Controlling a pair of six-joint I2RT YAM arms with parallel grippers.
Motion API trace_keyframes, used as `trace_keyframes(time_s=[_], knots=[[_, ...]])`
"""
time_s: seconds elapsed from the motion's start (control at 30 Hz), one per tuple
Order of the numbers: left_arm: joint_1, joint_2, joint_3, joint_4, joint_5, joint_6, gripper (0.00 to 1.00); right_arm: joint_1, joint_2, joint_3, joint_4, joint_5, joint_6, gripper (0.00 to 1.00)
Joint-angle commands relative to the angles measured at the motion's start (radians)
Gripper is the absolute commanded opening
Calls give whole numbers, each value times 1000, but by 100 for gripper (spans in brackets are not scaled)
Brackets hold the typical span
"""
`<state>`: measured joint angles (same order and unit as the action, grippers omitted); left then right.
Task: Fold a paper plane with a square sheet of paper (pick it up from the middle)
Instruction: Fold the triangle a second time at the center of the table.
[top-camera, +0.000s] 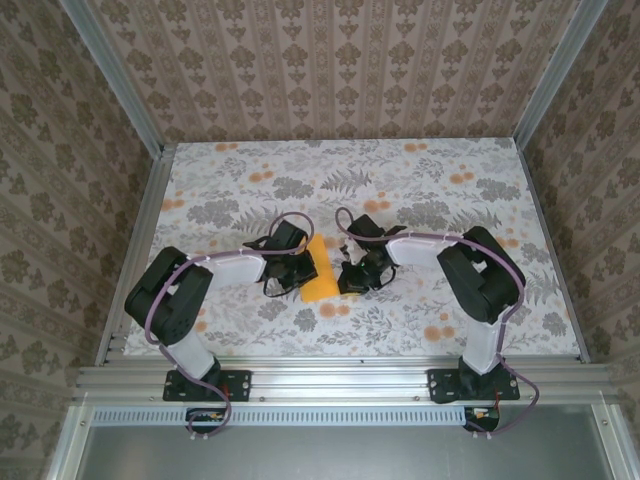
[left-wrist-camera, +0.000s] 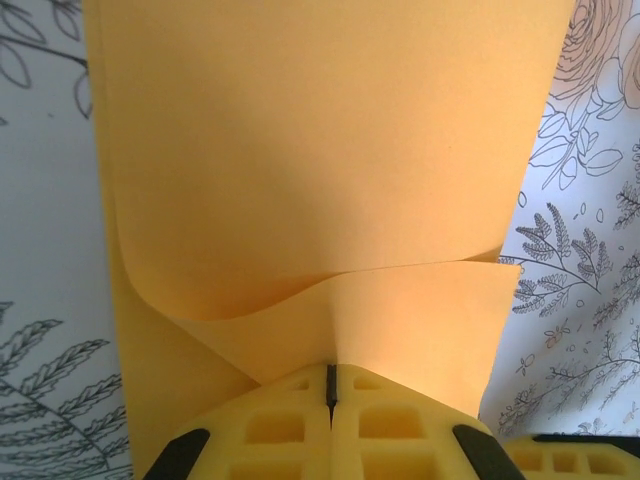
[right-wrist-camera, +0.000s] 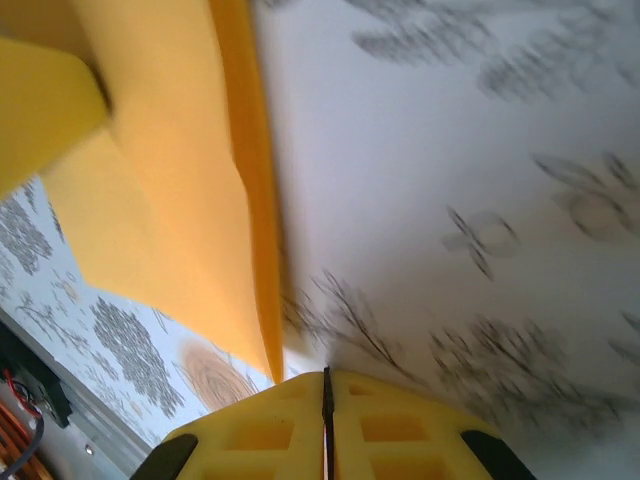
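Observation:
The square sheet of paper (top-camera: 320, 272) is bright orange and folded into a narrow band in the middle of the table, between my two grippers. In the left wrist view the sheet (left-wrist-camera: 320, 150) lies in overlapping layers, and a raised flap runs into my left gripper (left-wrist-camera: 330, 368), which is shut on it. From above, the left gripper (top-camera: 299, 268) is at the band's left side. My right gripper (top-camera: 351, 274) is at its right side. It (right-wrist-camera: 325, 374) is shut and low over the tablecloth. The paper's folded edge (right-wrist-camera: 250, 200) passes just left of its tips.
The floral tablecloth (top-camera: 420, 180) covers the table, which has patterned walls on three sides and an aluminium rail (top-camera: 330, 378) at the near edge. A yellow finger of the left gripper (right-wrist-camera: 40, 110) rests on the paper in the right wrist view.

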<state>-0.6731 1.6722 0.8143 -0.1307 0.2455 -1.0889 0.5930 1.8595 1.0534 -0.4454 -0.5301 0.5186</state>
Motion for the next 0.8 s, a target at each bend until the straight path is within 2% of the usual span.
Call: trace_keyframes(time_s=[0.0, 0.13, 0.4, 0.77], knots=[[7, 34, -14, -69, -48, 1, 2, 3, -47, 27, -58, 3, -8, 10], [7, 33, -15, -69, -46, 1, 2, 28, -2, 110, -23, -25, 17, 11], [7, 32, -13, -58, -35, 2, 2, 44, 109, 172, 29, -27, 64, 11], [23, 26, -10, -59, -40, 14, 3, 33, 122, 52, -13, 3, 22, 10]])
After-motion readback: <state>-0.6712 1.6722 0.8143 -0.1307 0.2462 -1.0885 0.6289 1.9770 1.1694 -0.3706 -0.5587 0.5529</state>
